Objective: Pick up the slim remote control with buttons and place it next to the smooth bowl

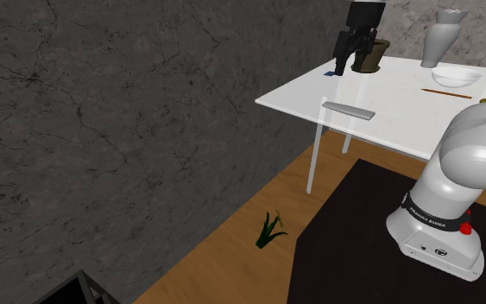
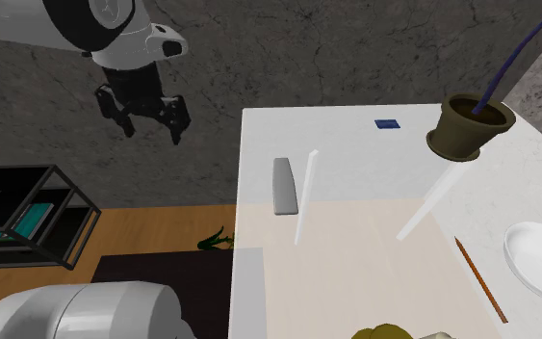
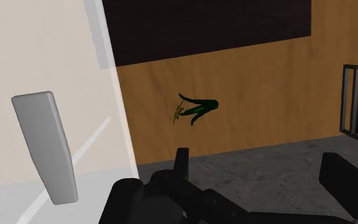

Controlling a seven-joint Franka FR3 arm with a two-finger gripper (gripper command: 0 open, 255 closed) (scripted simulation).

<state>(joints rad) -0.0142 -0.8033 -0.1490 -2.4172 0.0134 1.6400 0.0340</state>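
Note:
The slim grey remote (image 1: 350,110) lies flat on the white table (image 1: 405,121), near its left edge in the second exterior view. In the second exterior view the remote (image 2: 283,185) is right of my black gripper (image 2: 153,130), which hangs open in the air beyond the table's edge, touching nothing. The wrist view has the remote (image 3: 46,145) off to one side of my gripper (image 3: 260,175), whose fingers (image 3: 182,162) stand wide apart over the floor. A smooth white bowl (image 1: 451,78) rests at the table's far side, and that bowl (image 2: 540,260) sits at the second exterior view's right edge.
On the table are a brown plant pot (image 2: 466,127), a small blue item (image 2: 387,124), a pencil (image 2: 478,279) near the bowl, and a white vase (image 1: 439,39). A green sprig (image 3: 195,109) lies on the wooden floor. A black shelf unit (image 2: 28,217) stands by the wall.

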